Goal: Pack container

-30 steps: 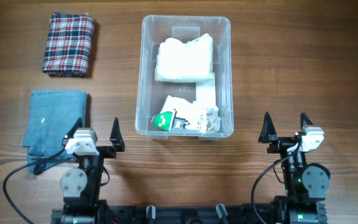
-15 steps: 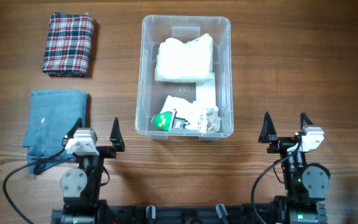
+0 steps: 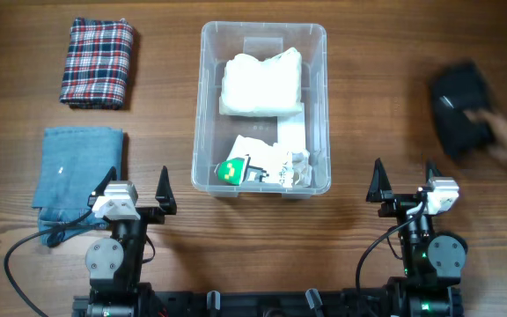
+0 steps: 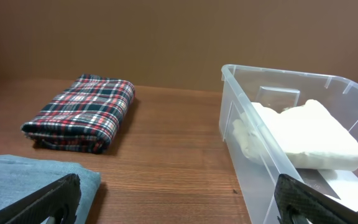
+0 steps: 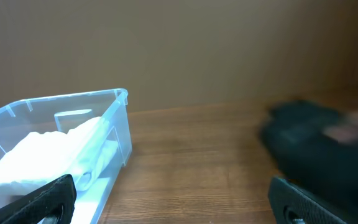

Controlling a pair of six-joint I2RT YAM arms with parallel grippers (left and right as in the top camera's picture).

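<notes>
Even warm light from above, shadows soft & short. Faint sheen on container [image 3: 317,106] rim. Overhead pic sharp exc. dark bundle [image 3: 461,110] far right, motion-blurred; same smear in right wrist view

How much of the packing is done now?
Done: a white folded cloth and a white packet with green print lie in the container. In hand: nothing; left hand and right hand are open and empty. Remaining: plaid cloth, blue cloth, a blurred dark item.

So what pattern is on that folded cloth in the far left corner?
The folded cloth is a red, navy and white plaid, clearest in the left wrist view.
</notes>
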